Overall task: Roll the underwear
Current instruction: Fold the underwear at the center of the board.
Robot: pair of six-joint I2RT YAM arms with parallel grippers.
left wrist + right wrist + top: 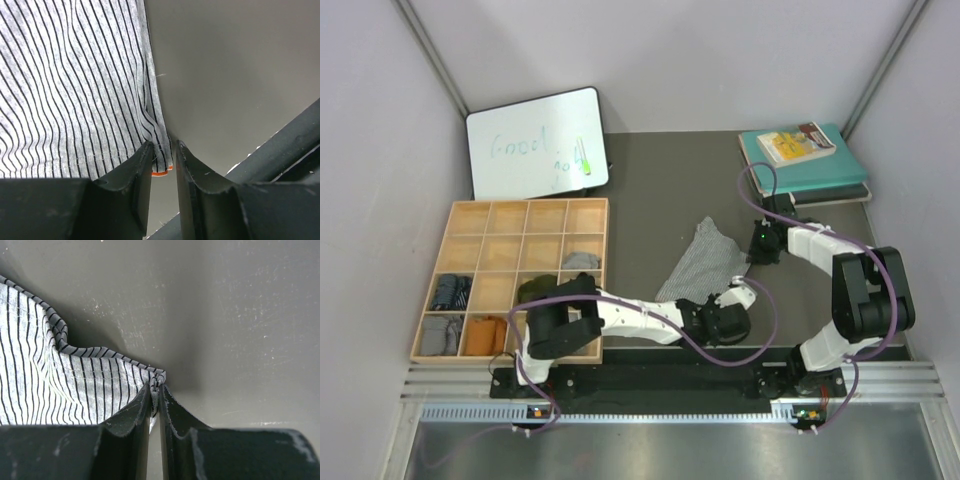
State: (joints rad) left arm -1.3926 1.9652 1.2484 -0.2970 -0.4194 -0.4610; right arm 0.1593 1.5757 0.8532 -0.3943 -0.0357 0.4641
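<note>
A grey underwear with fine dark stripes point(700, 262) lies spread on the dark table between my two arms. My left gripper point(708, 308) is at its near end. In the left wrist view the fingers point(164, 150) stand slightly apart around an orange-trimmed corner of the underwear point(75, 85); the cloth rests against one finger with a gap to the other. My right gripper point(752, 248) is at the far right corner. In the right wrist view it point(155, 390) is shut on the bunched hem of the underwear point(50, 385).
A wooden compartment tray point(520, 203) at the left holds a rolled light grey garment point(582, 260), an olive one point(535, 288) and others. A whiteboard point(535, 140) leans at the back left. Teal books point(810, 165) lie at the back right.
</note>
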